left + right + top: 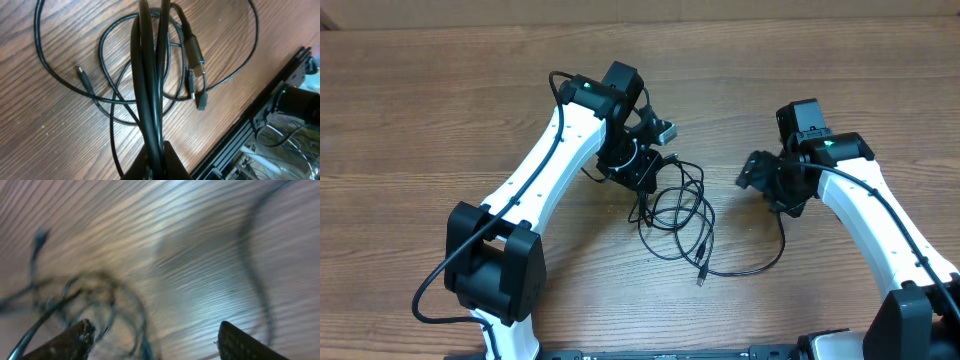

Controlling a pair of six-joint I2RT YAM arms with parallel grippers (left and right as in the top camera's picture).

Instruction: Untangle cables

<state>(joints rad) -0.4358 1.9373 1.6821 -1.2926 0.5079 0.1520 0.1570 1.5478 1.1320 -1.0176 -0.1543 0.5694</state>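
The cables (678,208) are thin black cords in tangled loops on the wooden table, with a plug end (701,270) lying toward the front. My left gripper (638,168) is shut on a bunch of cable strands at the tangle's left edge. In the left wrist view the strands (150,85) run straight up from the jaws (159,159), and loops and plugs (196,65) lie on the table below. My right gripper (752,172) is open and empty to the right of the tangle. The blurred right wrist view shows its wide-apart fingers (152,341) over blurred cable loops (95,305).
One long strand (760,262) curves from the tangle toward the right arm. The table's front edge and a metal rail (260,115) show in the left wrist view. The table is bare wood.
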